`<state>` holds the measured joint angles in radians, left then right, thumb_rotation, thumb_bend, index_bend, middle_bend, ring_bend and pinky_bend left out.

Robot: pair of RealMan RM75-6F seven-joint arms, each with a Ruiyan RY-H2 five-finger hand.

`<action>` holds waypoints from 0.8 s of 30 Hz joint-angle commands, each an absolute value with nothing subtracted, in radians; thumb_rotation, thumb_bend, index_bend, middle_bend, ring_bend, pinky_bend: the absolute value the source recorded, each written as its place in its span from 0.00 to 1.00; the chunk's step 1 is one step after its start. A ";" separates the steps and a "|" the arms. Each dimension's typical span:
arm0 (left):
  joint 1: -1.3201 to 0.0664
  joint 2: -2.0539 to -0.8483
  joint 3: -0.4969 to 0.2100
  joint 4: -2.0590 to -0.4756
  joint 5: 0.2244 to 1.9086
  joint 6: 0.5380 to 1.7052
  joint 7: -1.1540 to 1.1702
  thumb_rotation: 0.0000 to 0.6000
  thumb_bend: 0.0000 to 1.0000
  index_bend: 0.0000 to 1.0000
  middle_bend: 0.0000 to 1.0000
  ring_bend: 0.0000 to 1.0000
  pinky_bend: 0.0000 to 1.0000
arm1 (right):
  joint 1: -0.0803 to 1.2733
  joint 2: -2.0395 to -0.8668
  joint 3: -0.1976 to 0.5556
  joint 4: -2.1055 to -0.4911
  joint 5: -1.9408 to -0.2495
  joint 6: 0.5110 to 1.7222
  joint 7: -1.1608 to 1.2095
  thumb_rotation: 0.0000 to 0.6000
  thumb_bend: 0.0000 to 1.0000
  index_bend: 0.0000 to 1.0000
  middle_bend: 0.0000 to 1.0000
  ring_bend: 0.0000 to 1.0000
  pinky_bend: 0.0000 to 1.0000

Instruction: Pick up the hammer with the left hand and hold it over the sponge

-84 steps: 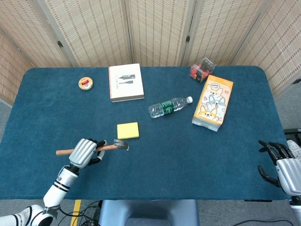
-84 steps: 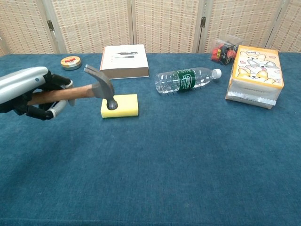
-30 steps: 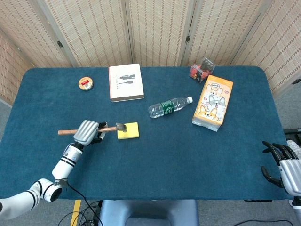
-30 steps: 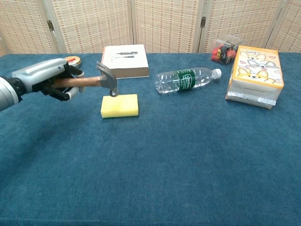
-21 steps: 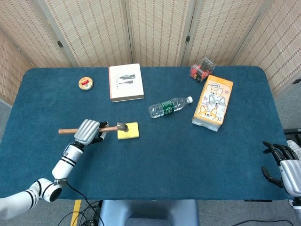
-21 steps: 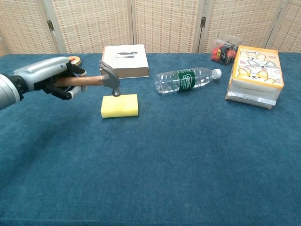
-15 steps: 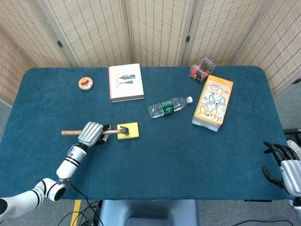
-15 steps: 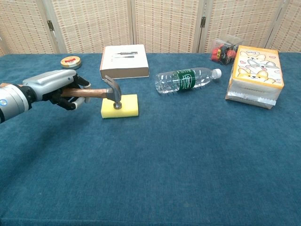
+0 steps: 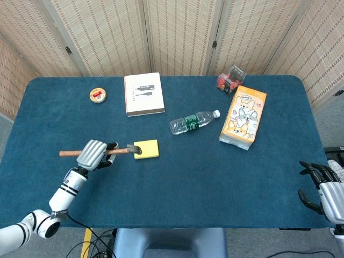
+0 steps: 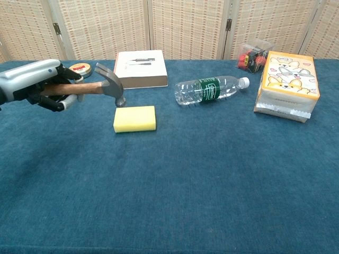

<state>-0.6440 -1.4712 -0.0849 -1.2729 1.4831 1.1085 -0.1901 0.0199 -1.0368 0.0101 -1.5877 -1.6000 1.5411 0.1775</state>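
Observation:
My left hand [image 9: 91, 154] [image 10: 39, 84] grips the wooden handle of the hammer [image 9: 115, 151] [image 10: 90, 88] and holds it level in the air. Its steel head [image 10: 110, 89] hangs just above and to the left of the yellow sponge [image 9: 146, 149] [image 10: 135, 118], at the sponge's left edge in the head view. The sponge lies flat on the blue table. My right hand [image 9: 324, 189] shows at the table's near right corner in the head view, fingers spread and holding nothing.
A white book [image 9: 143, 93] [image 10: 140, 68] and a small round tin [image 9: 98, 95] [image 10: 80, 69] lie behind the sponge. A water bottle [image 9: 194, 121] [image 10: 211, 89], an orange carton [image 9: 243, 116] [image 10: 286, 84] and a clear box of small items [image 9: 230, 79] lie to the right.
My left hand has lifted the hammer and drawn it leftward. The head was touching the sponge's top half a second ago and now hangs above its left edge.

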 commanded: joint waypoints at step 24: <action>-0.604 -1.239 -0.028 -1.595 1.299 0.934 -0.042 1.00 0.30 0.01 0.16 0.06 0.26 | 0.026 -1.031 0.011 -1.598 -1.605 1.539 0.169 1.00 0.30 0.16 0.34 0.18 0.19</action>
